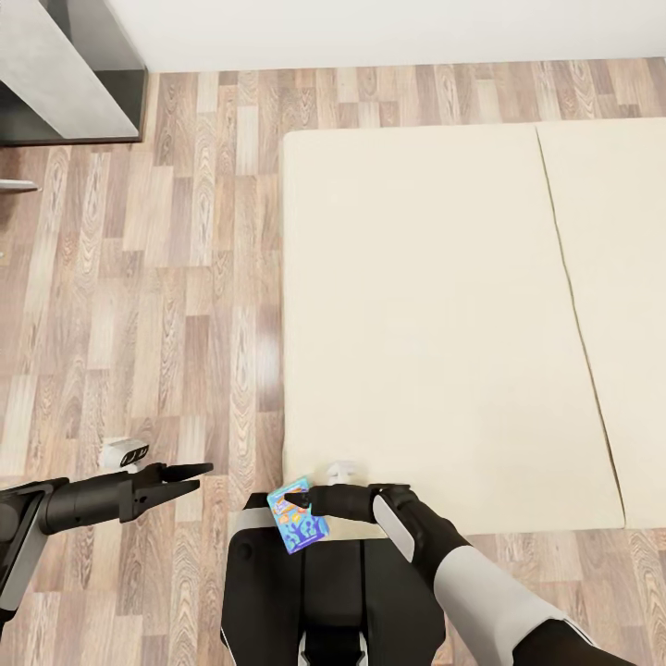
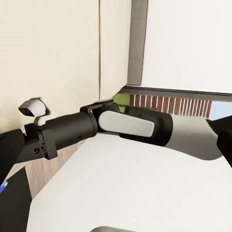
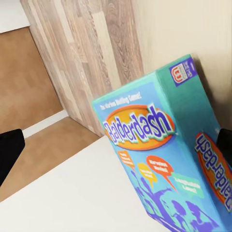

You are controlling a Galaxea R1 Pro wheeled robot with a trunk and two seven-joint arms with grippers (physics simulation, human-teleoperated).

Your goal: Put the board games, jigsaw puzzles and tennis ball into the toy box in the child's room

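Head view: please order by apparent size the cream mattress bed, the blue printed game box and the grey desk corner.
1. The cream mattress bed, by far the largest.
2. The grey desk corner, cut off by the picture edge.
3. The blue printed game box, held by the right gripper, though nearer the camera.

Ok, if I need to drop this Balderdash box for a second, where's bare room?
The bed is bare: a wide cream patch between its floor-side edge and the seam, and more beyond the seam. The plank floor between bed and table is also open. Tight only near the right gripper holding the board game above the robot's base.
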